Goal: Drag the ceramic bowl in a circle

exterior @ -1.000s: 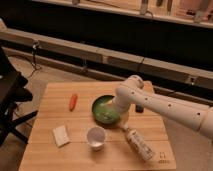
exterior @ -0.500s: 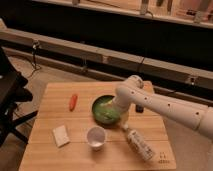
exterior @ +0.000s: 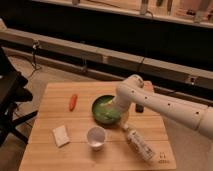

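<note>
The ceramic bowl [exterior: 103, 109] is green and stands near the middle of the wooden table [exterior: 55, 94]. My white arm reaches in from the right and bends down over the bowl's right side. The gripper [exterior: 118, 111] is at the bowl's right rim, mostly hidden behind the arm's wrist.
An orange carrot-like thing [exterior: 73, 101] lies left of the bowl. A white cup [exterior: 96, 138] stands in front of it. A white packet [exterior: 61, 135] lies at the front left. A bottle [exterior: 139, 143] lies on its side at the front right. A dark chair [exterior: 11, 100] stands left of the table.
</note>
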